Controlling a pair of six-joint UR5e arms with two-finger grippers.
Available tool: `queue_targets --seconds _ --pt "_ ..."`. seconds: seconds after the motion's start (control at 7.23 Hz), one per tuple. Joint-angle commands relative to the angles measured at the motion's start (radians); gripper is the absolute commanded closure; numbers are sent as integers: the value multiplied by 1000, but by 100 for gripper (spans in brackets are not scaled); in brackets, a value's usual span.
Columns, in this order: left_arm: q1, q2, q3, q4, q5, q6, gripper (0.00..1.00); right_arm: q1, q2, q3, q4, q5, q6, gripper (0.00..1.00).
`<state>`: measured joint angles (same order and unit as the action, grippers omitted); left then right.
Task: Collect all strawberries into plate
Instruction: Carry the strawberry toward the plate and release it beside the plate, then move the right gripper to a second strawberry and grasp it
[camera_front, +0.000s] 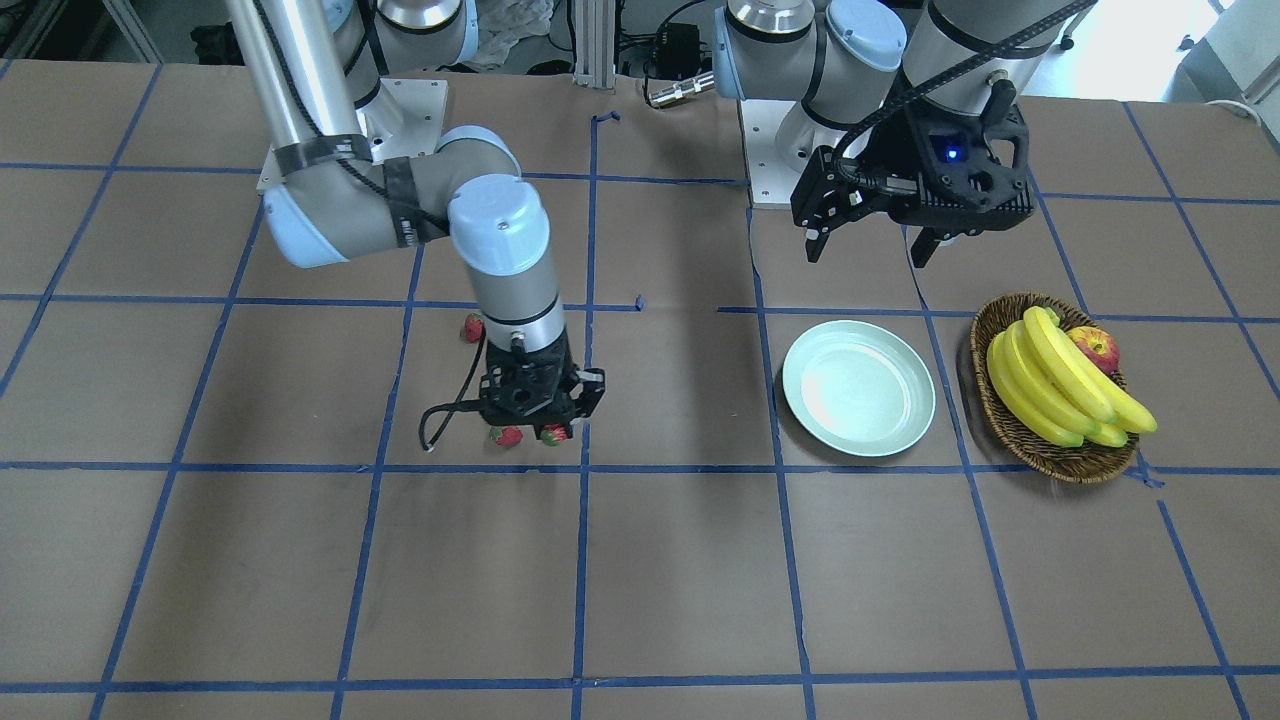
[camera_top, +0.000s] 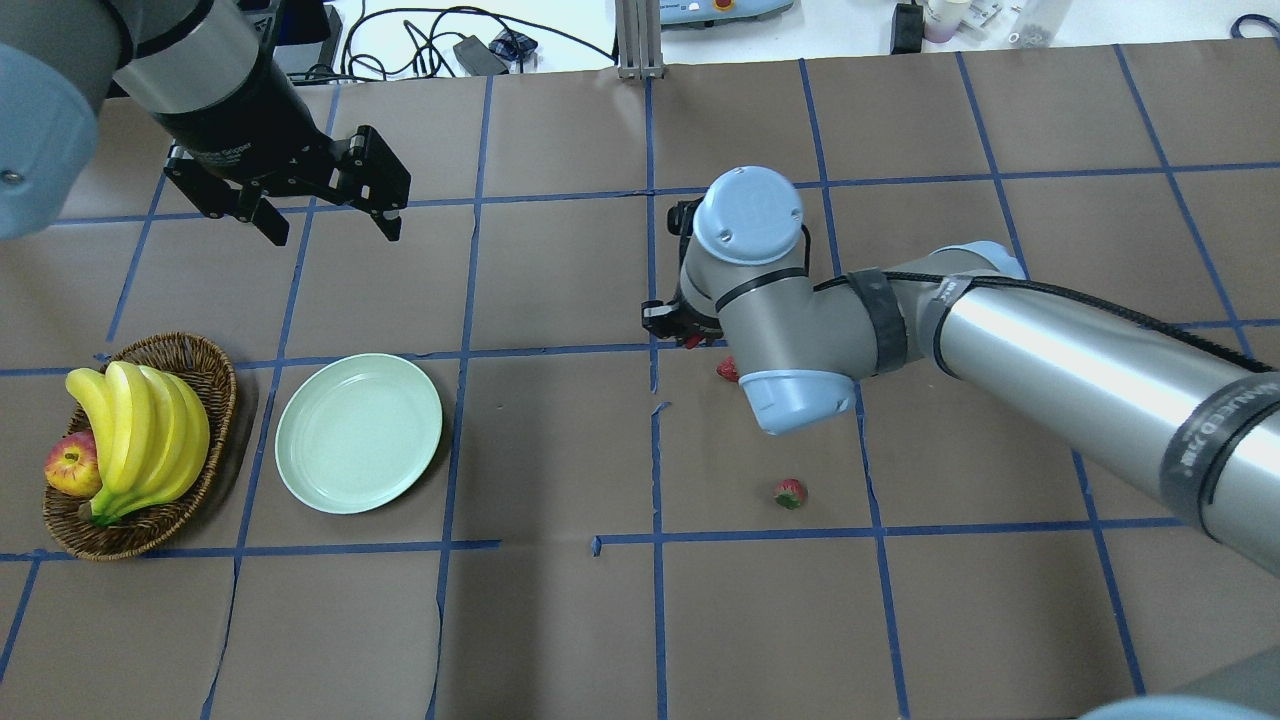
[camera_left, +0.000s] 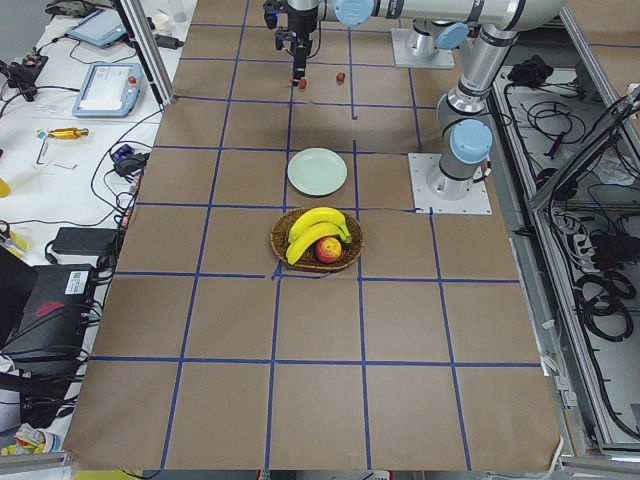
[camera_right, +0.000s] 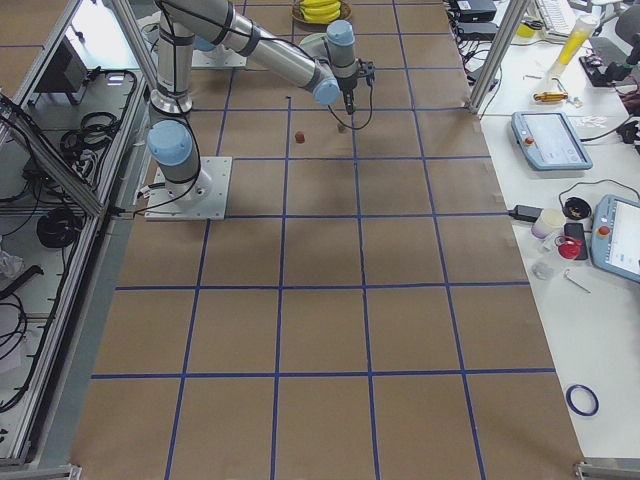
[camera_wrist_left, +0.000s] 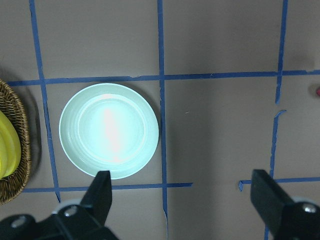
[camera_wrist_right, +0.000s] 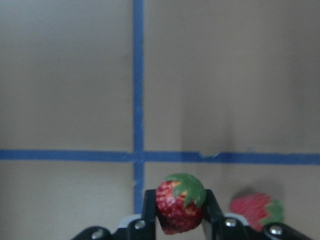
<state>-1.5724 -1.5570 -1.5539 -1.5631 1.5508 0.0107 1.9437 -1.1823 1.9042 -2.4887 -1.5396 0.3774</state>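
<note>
My right gripper (camera_wrist_right: 180, 212) is shut on a strawberry (camera_wrist_right: 176, 199), low over the table; the pair also shows in the front view (camera_front: 555, 433). A second strawberry (camera_wrist_right: 255, 210) lies on the table right beside it (camera_front: 508, 435) (camera_top: 727, 370). A third strawberry (camera_top: 790, 493) lies apart, nearer the robot (camera_front: 472, 327). The pale green plate (camera_top: 358, 432) is empty (camera_front: 858, 387) (camera_wrist_left: 109, 131). My left gripper (camera_top: 325, 225) hangs open and empty in the air, above the table beside the plate (camera_wrist_left: 185, 200).
A brown wicker basket (camera_top: 190, 352) with yellow bananas (camera_top: 140, 425) and a red-yellow apple (camera_top: 72, 468) stands next to the plate, on the side away from the strawberries. Blue tape lines grid the brown table.
</note>
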Motion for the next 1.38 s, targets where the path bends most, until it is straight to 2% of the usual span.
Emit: queue_targets --seconds 0.0,0.14,0.28,0.55,0.83,0.97,1.24 --pt "0 3 0 0 0 0 0 128 27 10 16 -7 116 96" --pt "0 2 -2 0 0 0 0 132 39 18 17 2 120 63" --pt "0 3 -2 0 0 0 0 130 33 16 20 1 118 1" --pt "0 5 -2 0 2 2 0 114 18 3 48 -14 103 0" --pt "0 5 -2 0 3 2 0 -33 -9 -30 159 -14 -64 0" --pt "0 2 -2 0 2 0 0 -82 -7 -24 168 -16 -116 0" --pt "0 0 -3 0 -2 0 0 -85 12 7 168 -77 -147 2"
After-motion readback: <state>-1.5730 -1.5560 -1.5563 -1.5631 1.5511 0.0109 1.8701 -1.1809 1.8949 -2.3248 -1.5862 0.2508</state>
